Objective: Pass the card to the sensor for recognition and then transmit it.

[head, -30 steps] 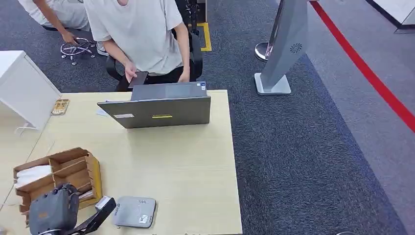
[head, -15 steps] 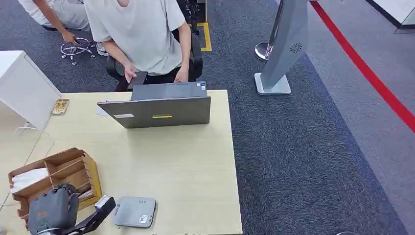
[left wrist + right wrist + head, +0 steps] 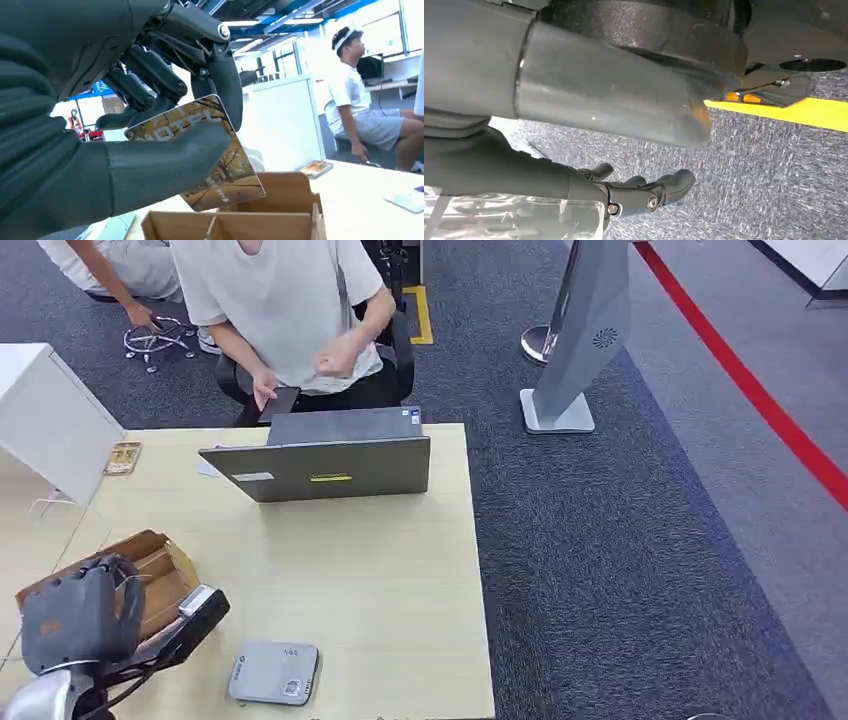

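Your left robot hand point(image 3: 80, 615) sits at the near left of the surface point(image 3: 370, 570), raised over the cardboard box point(image 3: 160, 570), and it is holding the card point(image 3: 220, 165) between the thick thumb and the darker fingers point(image 3: 150, 75); in the left wrist view you can see the card's autumn-tree print sticking out past the thumb, just above the box's rim. To the right of that robot hand, and a little nearer the surface's front edge, the grey sensor point(image 3: 273, 673) lies flat, close by but apart from the hand. Farther out from the hand, across the surface, you have the back of an open grey laptop point(image 3: 318, 465), and behind it a seated person point(image 3: 290, 310) holding a dark phone point(image 3: 279, 403). Well to the right, on the carpet point(image 3: 620, 540), a grey stand point(image 3: 580, 340) rises beside a red floor line point(image 3: 760, 400). Your right robot hand point(image 3: 644, 192) hangs over the carpet with its fingers stretched out nearly straight, holding nothing.
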Controlling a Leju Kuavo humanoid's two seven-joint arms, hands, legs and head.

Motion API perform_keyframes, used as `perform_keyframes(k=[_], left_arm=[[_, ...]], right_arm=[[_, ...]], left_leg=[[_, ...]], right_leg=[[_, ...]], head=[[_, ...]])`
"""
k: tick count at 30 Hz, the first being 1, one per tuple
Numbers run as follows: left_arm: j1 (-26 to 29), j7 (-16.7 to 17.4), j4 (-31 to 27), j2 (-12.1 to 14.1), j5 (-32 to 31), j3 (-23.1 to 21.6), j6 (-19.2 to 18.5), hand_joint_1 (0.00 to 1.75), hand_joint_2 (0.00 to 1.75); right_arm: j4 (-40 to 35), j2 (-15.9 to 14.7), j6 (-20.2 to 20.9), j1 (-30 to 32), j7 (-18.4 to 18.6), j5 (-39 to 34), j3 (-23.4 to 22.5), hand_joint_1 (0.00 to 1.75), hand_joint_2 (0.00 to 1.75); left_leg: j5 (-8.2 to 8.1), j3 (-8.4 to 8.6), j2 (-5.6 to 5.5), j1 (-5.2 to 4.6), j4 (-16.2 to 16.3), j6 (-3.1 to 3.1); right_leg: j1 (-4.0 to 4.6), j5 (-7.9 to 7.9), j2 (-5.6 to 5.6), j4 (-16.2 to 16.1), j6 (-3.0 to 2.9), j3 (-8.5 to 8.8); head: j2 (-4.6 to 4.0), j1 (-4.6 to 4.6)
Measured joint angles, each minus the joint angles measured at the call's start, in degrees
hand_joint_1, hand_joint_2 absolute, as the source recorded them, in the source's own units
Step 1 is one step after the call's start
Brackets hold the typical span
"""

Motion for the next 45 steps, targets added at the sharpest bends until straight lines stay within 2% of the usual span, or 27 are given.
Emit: perform_keyframes(k=[4,6,9,12,19,21,26,30,31,36,45], left_arm=[[-6.3,1.8,-2.9,0.4,0.0,-2.9,-6.7,1.75,1.75],[-10.1,3.2,-3.5,0.7,0.0,-4.1,-8.8,1.75,1.75],[-17.3,7.5,-3.2,2.6,0.0,-5.8,-7.5,1.75,1.75],[-23.0,7.8,-1.6,4.5,0.0,-6.4,-5.9,1.75,1.75],[-25.7,7.7,0.1,5.9,0.0,-6.5,-5.5,1.75,1.75],[-26.2,9.6,0.6,6.6,0.0,-6.9,-4.9,1.75,1.75],[-31.7,14.2,8.0,11.3,0.0,-9.8,-2.9,1.75,1.75],[-33.8,14.6,12.0,12.5,0.0,-10.5,-2.7,1.75,1.75],[-34.0,14.6,12.5,12.7,0.0,-10.8,-2.8,0.00,1.75],[-34.7,13.6,13.8,12.8,0.0,-11.2,-4.8,0.00,1.75],[-34.4,12.7,13.9,12.7,0.0,-11.2,-4.6,0.00,1.75]], right_arm=[[0.0,0.0,0.1,0.0,0.3,0.1,0.0,0.00,0.00],[0.0,0.0,0.3,0.0,0.5,0.3,0.0,0.00,0.00],[0.0,0.0,1.2,0.0,0.4,1.4,0.0,0.00,0.00],[0.0,0.0,1.2,0.0,0.3,1.9,0.0,0.00,0.00],[0.0,0.0,1.2,0.0,0.3,2.1,0.0,0.00,0.00],[0.0,0.0,1.5,0.0,-0.1,2.3,0.0,0.00,0.00],[0.0,0.0,2.4,0.0,-1.3,3.0,0.1,0.00,0.00],[0.0,0.0,2.4,0.0,-1.3,3.1,0.1,0.00,0.00],[0.0,0.0,2.3,0.0,-1.2,3.1,0.1,0.00,0.00],[0.0,0.0,2.3,0.0,-0.6,3.0,0.1,0.00,0.00],[0.0,0.0,2.3,0.0,-0.7,3.0,0.1,0.00,0.00]], left_leg=[[0.07,-0.03,-0.09,0.00,0.0,0.03],[0.09,-0.03,-0.09,0.00,0.0,0.01],[0.18,-0.06,-0.09,0.00,0.0,-0.01],[0.21,-0.04,-0.07,0.00,0.0,-0.05],[0.21,-0.07,-0.05,0.01,0.0,-0.06],[0.21,-0.09,-0.03,0.01,0.0,-0.06],[0.29,-0.09,-0.04,0.04,0.0,-0.09],[0.34,-0.10,-0.01,0.05,0.0,-0.05],[0.34,-0.11,-0.01,0.05,0.0,-0.05],[0.33,-0.14,-0.01,0.03,0.0,-0.04],[0.32,-0.15,-0.01,0.04,0.0,-0.04]], right_leg=[[0.00,0.01,-0.11,0.0,0.00,0.07],[0.00,0.06,-0.10,0.0,-0.02,0.07],[0.01,0.15,-0.09,0.0,0.02,0.01],[0.01,0.18,-0.04,0.0,0.00,0.02],[0.01,0.18,0.00,0.0,0.00,-0.03],[0.01,0.18,0.00,0.0,0.00,-0.08],[0.04,0.24,-0.02,0.0,-0.02,-0.07],[0.05,0.28,0.00,0.0,-0.03,-0.09],[0.05,0.28,0.00,0.0,-0.03,-0.08],[0.04,0.28,0.01,0.0,-0.02,-0.09],[0.05,0.28,0.00,0.0,-0.03,-0.10]], head=[[0.00,0.00],[0.00,-0.02],[0.00,0.04],[0.00,0.02],[0.00,0.02],[0.00,0.05],[0.00,0.02],[0.00,0.00],[0.00,0.00],[0.00,0.02],[0.00,0.00]])
